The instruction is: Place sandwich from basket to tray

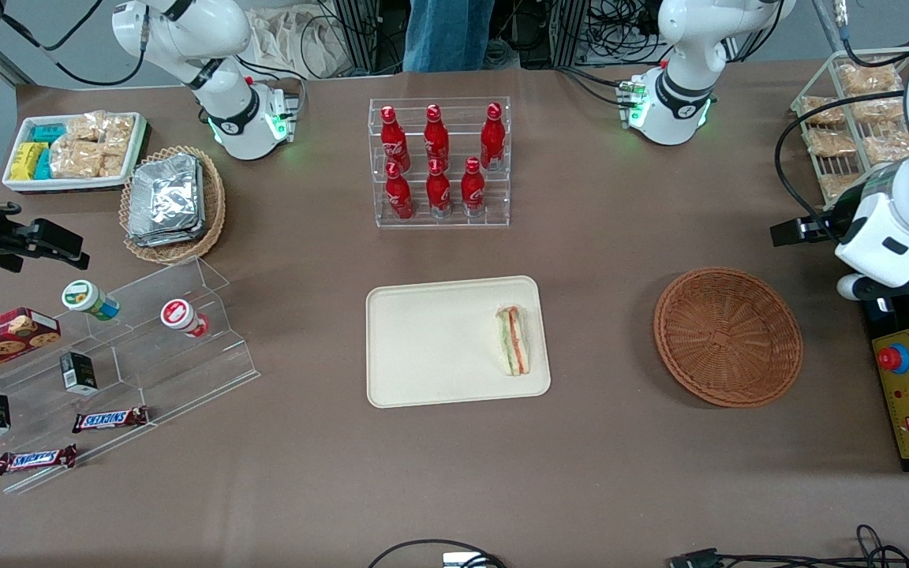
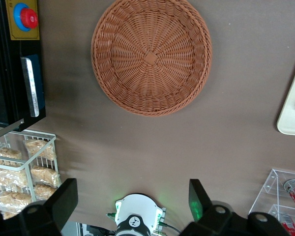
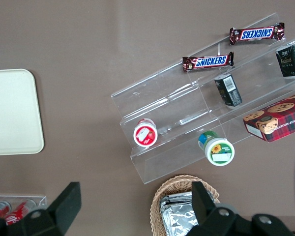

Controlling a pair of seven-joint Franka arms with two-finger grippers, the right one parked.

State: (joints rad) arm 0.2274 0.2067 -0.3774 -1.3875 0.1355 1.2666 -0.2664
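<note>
The jaws (image 2: 130, 206) of the working left arm stand wide apart with nothing between them; in the left wrist view the two dark fingers (image 2: 64, 199) frame only bare brown desk and the base of an arm. They hang high above the desk at the working arm's end, well clear of everything, looking down on the basket (image 2: 151, 55), which lies empty, its woven floor bare from rim to rim. In the front view the same basket (image 1: 727, 336) sits near the working arm's end of the desk, well apart from the tray (image 1: 431, 347), which lies at the middle of the desk, nearer the front camera than the rack of red bottles (image 1: 439, 162). The sandwich (image 1: 512, 340) lies flat on the tray, close along the tray's short edge that faces the basket, its green and red-orange stripes showing, fully inside the rim. Judging from this, the task looks essentially done: the sandwich is out of the basket and resting on the tray, released, and the arm is drawn away. Nothing seems left except perhaps settling the arm to rest.
</note>
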